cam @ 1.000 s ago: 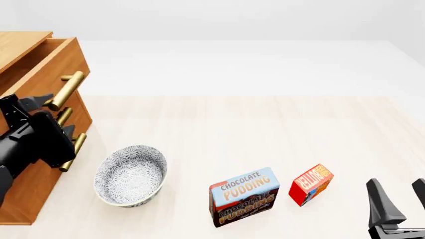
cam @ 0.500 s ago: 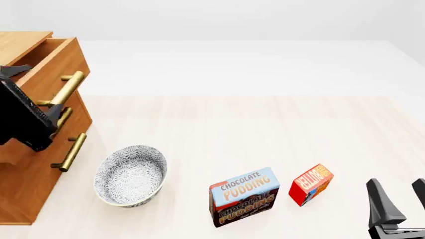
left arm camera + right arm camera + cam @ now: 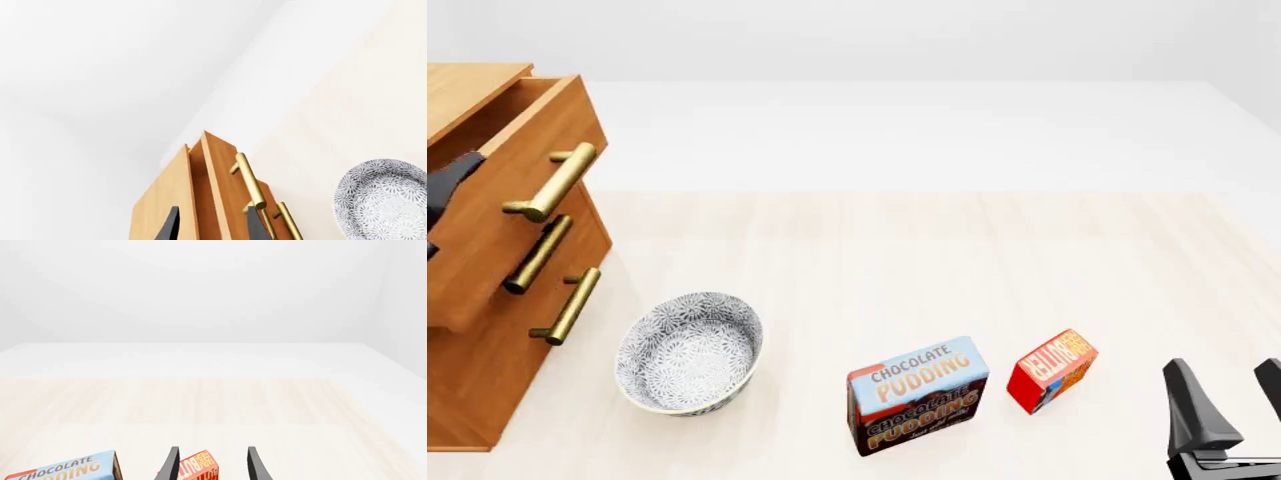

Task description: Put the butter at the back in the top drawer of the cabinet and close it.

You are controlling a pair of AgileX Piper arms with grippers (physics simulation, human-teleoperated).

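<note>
The butter [image 3: 1052, 370], a small red and orange box, stands on the table to the right of the pudding box. My right gripper [image 3: 1232, 405] is open just to its right and nearer to me. In the right wrist view the butter [image 3: 197, 469] shows between the open fingers [image 3: 168, 466], a little ahead of them. The cabinet [image 3: 481, 390] stands at the left with its top drawer [image 3: 501, 215] pulled out. My left gripper [image 3: 212, 227] is open and empty above the top drawer [image 3: 215, 185]. Only a dark piece of the left arm [image 3: 446, 188] shows at the front view's edge.
A blue and brown chocolate pudding box [image 3: 917, 396] stands left of the butter. A patterned grey bowl [image 3: 690, 352] sits in front of the cabinet's lower drawers. Brass bar handles [image 3: 554, 181] stick out from the drawer fronts.
My left arm has drawn up and to the left, away from the drawer handles, and is almost out of the front view. The drawer, the boxes and the right gripper have not moved.
</note>
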